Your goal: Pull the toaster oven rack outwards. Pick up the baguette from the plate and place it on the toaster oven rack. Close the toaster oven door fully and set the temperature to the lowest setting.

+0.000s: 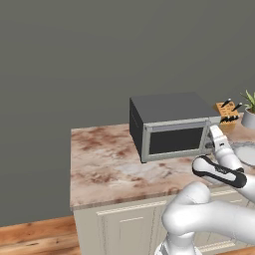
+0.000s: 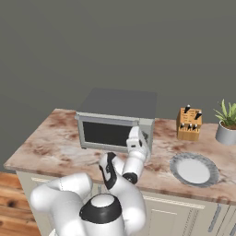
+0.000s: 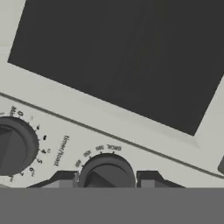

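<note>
With claw spread narrowly astride temperature knob (door shut): off-centre closure risks slipping, leaving setting unchanged.

I'm looking at a marbled pink-brown counter on pale cream cabinets, with a wooden floor below. Standing on it toward the back is the toaster oven, its door shut. To its right, well apart, a wooden knife block stands near the wall, and a potted plant sits farther right. Nearer the front edge, the plate lies flat on the counter
</note>
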Available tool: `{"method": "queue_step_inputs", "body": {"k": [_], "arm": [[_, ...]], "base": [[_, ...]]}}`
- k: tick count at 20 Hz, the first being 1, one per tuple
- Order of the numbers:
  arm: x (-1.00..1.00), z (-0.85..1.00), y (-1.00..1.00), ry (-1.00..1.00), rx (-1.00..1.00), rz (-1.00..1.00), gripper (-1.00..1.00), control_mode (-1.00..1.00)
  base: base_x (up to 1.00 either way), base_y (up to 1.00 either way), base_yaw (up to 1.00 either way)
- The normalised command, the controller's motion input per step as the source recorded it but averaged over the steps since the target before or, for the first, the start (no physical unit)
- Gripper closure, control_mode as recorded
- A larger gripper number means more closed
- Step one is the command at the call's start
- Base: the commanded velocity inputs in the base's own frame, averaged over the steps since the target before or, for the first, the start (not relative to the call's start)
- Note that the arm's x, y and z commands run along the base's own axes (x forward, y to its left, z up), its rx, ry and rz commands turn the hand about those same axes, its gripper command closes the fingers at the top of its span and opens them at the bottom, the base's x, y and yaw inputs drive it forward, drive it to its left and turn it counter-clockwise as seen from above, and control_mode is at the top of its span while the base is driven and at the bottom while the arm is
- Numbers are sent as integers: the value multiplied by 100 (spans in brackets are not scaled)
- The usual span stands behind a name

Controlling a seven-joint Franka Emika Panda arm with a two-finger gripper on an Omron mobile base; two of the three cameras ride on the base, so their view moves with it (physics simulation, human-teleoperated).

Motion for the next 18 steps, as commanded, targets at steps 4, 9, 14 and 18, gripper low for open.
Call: {"method": "queue_step_inputs", "body": {"k": [4,9,14,18], "arm": [[0,-7,-6,0,-23,0,100,-100],[0,-2,-1,0,-15,0,100,-100],[0,0,0,0,-6,0,100,-100],[-3,1,0,0,-7,0,-100,-100]], "base": [[0,0,0],[0,0,0],[0,0,0],[0,0,0]]}}
